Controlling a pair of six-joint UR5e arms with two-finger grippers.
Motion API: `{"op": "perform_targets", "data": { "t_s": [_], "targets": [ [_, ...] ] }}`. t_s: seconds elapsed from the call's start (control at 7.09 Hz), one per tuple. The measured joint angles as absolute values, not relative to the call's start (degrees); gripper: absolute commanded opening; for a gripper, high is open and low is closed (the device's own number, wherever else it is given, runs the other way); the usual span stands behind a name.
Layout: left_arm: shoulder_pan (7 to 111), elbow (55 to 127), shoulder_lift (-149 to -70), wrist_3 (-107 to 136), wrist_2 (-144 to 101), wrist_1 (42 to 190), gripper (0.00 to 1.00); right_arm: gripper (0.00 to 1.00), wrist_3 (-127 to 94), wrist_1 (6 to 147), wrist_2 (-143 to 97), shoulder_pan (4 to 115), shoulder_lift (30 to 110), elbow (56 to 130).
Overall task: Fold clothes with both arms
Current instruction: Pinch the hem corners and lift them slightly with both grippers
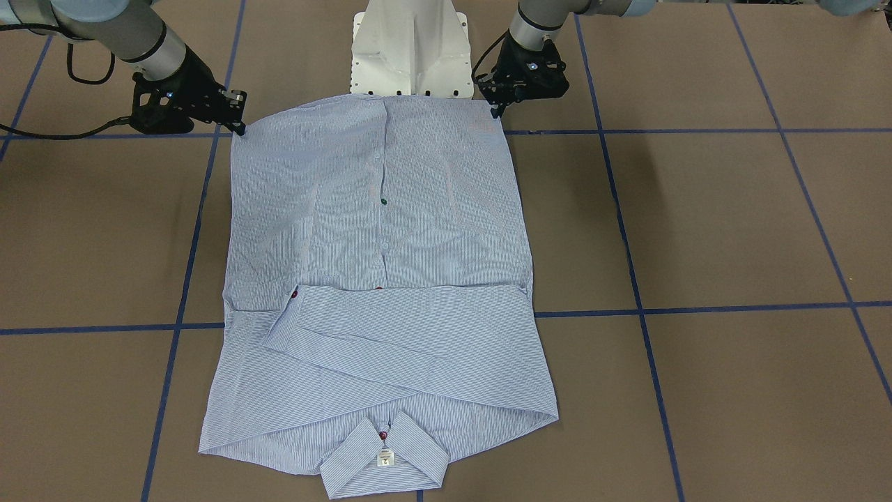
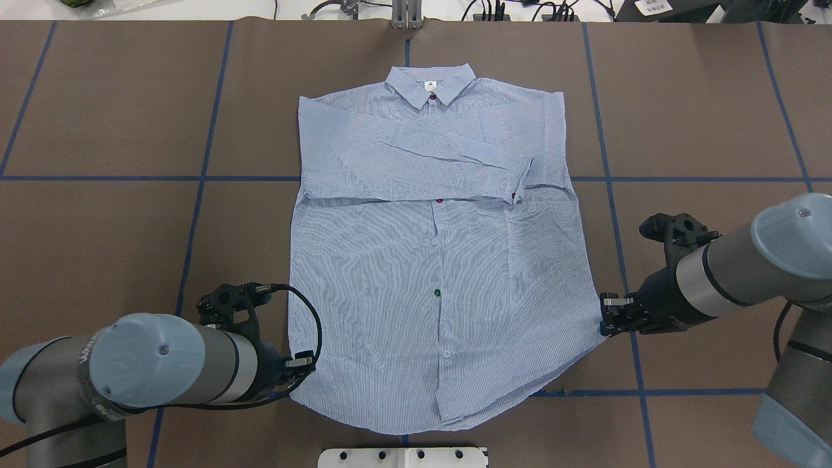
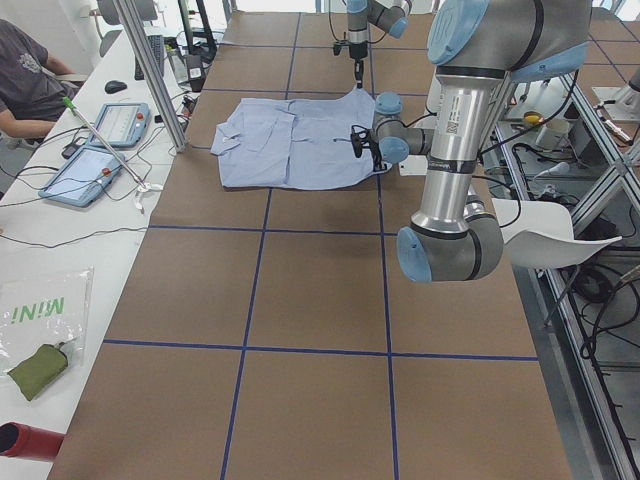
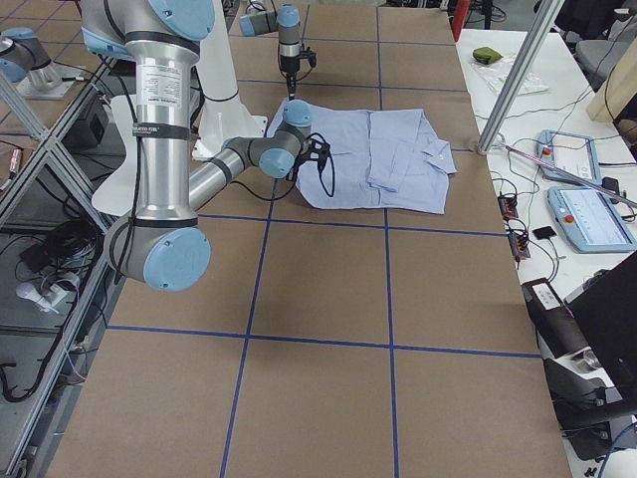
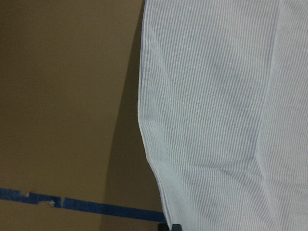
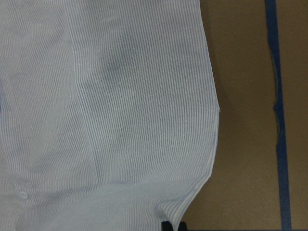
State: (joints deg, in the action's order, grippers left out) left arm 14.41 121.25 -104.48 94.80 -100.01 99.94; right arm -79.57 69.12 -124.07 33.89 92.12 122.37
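Evidently the left jaws and right jaws each clench a hem corner, the shirt (image 2: 416, 279) spread between them, likely for folding.

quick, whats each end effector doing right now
Left end effector: closed on the shirt, at one hem corner.
Right end effector: closed on the shirt's other hem corner.
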Motion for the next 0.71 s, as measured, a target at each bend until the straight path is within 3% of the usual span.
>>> {"op": "perform_targets", "data": {
  "t_s": [0.71],
  "targets": [
    [16.75,120.89,-104.28,91.36,-100.21,99.81,0.0,0.0,-79.17,69.1,-125.41,36.03,92.47,121.99]
  ]
}}
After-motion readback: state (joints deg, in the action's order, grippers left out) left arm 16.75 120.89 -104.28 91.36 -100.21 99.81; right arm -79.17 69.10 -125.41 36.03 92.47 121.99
